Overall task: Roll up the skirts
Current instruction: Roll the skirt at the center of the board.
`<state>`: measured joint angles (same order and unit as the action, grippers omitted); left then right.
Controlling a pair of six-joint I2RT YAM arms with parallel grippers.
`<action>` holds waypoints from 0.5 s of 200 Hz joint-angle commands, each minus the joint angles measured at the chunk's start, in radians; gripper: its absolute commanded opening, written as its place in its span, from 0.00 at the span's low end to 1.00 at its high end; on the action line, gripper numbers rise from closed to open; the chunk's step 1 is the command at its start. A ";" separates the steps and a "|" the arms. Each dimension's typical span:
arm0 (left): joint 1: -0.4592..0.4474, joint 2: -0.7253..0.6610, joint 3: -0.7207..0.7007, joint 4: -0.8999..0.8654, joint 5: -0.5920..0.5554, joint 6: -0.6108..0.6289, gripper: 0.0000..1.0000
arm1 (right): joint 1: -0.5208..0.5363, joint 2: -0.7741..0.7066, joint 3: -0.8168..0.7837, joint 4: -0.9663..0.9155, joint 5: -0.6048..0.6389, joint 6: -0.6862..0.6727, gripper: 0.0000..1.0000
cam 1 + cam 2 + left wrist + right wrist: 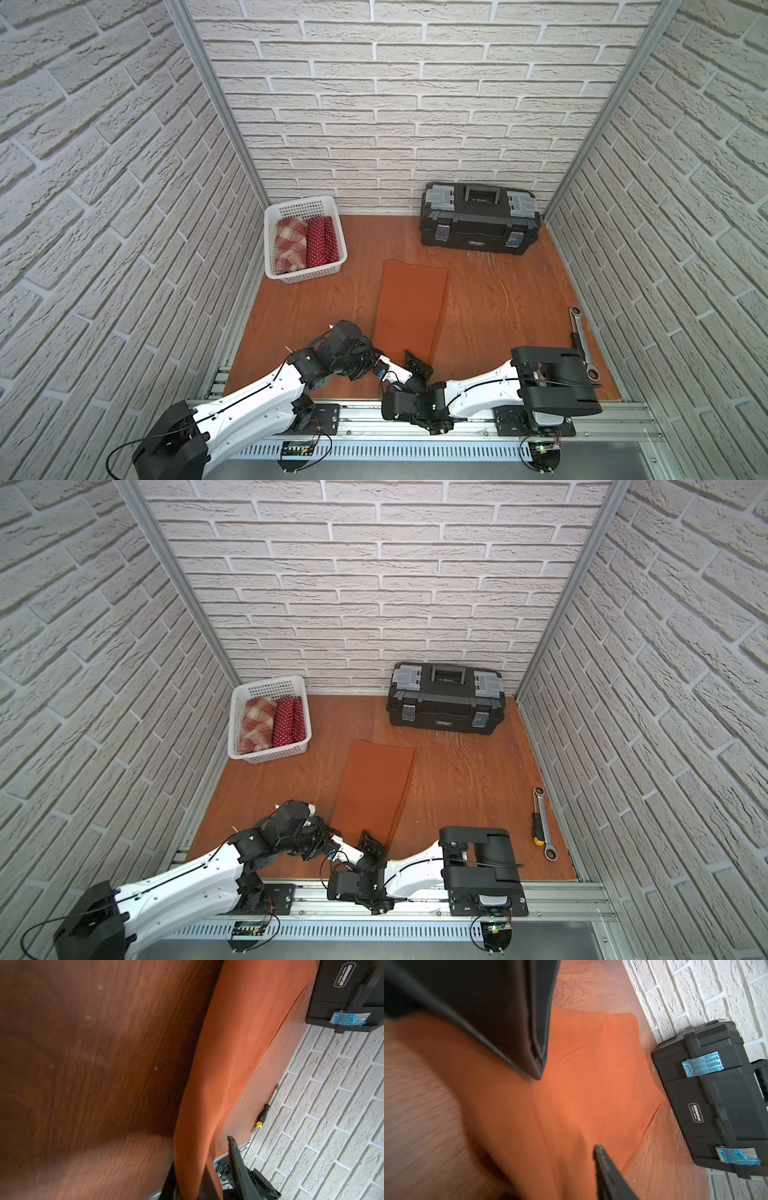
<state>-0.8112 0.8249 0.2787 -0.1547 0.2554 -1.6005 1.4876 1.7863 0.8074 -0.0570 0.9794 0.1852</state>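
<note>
2 of the 3 skirts already lie rolled in the white basket (309,272), which stands well to the side of the black toolbox (480,220) along the same wall. They are the plaid skirt (291,245) and the polka-dot skirt (322,241), side by side. The last, the rust-orange skirt (409,309), lies flat as a long strip just in front of the toolbox, its narrow end pointing away from it toward the arms.

That layout suits a roll: both grippers sit at the end farthest from the toolbox, so you can turn the cloth over toward it.

Both top views give you this layout but hide the jaws under the wrists. The left wrist view settles the left gripper (190,1185): its fingers are closed tight with the orange hem pinched between them. The right wrist view shows the right gripper (566,1111) with fingers apart, straddling the hem. The lower finger has probably slipped under the cloth, but blur leaves that unsure.
</note>
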 commanded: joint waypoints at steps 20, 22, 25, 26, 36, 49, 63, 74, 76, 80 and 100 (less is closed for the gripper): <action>0.045 -0.051 0.017 -0.107 0.005 0.056 0.49 | 0.003 0.035 0.075 -0.070 -0.037 -0.019 0.20; 0.049 -0.054 0.019 -0.118 0.003 0.061 0.52 | 0.003 0.038 0.079 -0.076 -0.045 -0.018 0.18; 0.055 -0.062 0.022 -0.134 -0.002 0.067 0.56 | 0.003 0.042 0.084 -0.086 -0.054 -0.018 0.18; 0.058 -0.064 0.023 -0.139 -0.004 0.069 0.58 | 0.003 0.044 0.084 -0.089 -0.058 -0.018 0.17; 0.083 -0.090 0.026 -0.179 -0.013 0.086 0.71 | 0.003 0.055 0.096 -0.113 -0.086 -0.015 0.14; 0.136 -0.144 0.029 -0.225 -0.013 0.117 0.86 | 0.002 0.063 0.105 -0.135 -0.130 -0.012 0.11; 0.204 -0.198 0.036 -0.287 -0.014 0.152 0.88 | 0.003 0.075 0.124 -0.175 -0.171 -0.010 0.08; 0.263 -0.242 0.040 -0.325 -0.003 0.185 0.89 | 0.002 0.084 0.143 -0.204 -0.209 -0.024 0.06; 0.275 -0.250 0.041 -0.332 -0.003 0.189 0.89 | 0.003 0.085 0.147 -0.210 -0.217 -0.027 0.05; 0.295 -0.263 0.043 -0.342 0.003 0.200 0.89 | 0.002 0.086 0.154 -0.222 -0.229 -0.029 0.04; 0.400 -0.312 0.067 -0.394 0.025 0.272 0.89 | -0.002 0.068 0.187 -0.267 -0.320 -0.058 0.02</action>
<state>-0.5011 0.5583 0.2993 -0.4446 0.2577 -1.4425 1.4883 1.8629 0.9512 -0.2489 0.7837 0.1574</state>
